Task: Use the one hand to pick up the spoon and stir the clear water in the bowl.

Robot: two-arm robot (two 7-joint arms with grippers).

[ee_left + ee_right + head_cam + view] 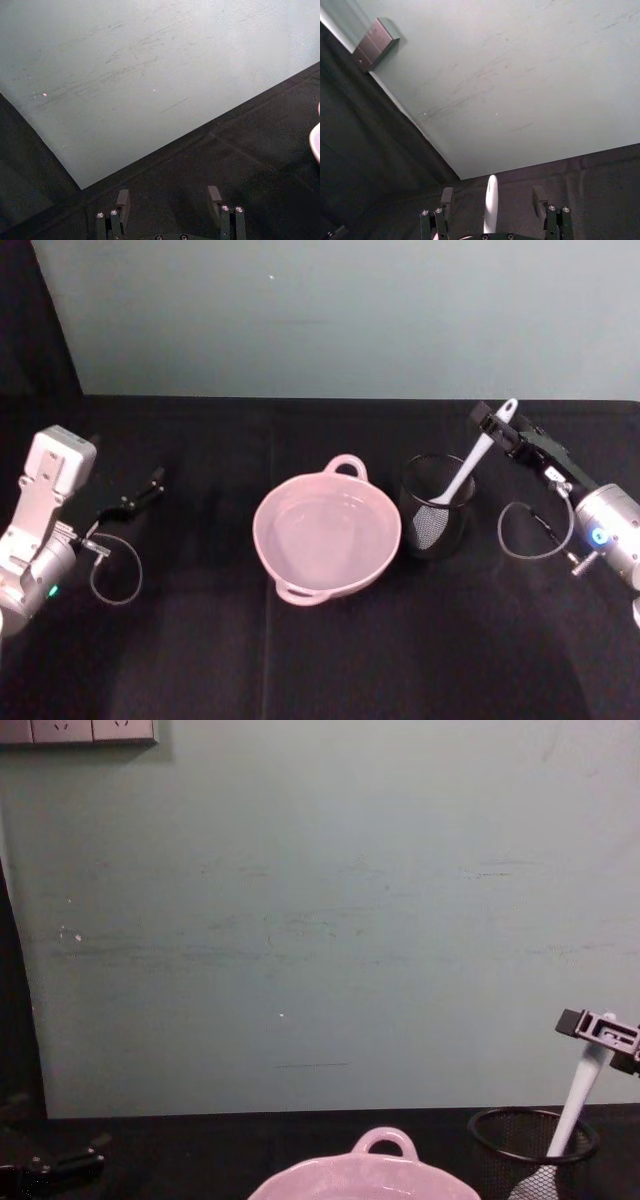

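Head view: right pincer (492,425) astride spoon (462,480) handle near its top, fingers apart; spoon leaning in mesh cup (437,515) beside bowl (300,550); left pincer (155,482) parked far left, apart.

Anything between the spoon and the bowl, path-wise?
Only the mesh cup: the spoon stands inside it, so its wall lies between spoon head and bowl. Right gripper straddles the handle top, open; left gripper idles far left. Nothing else visible between.
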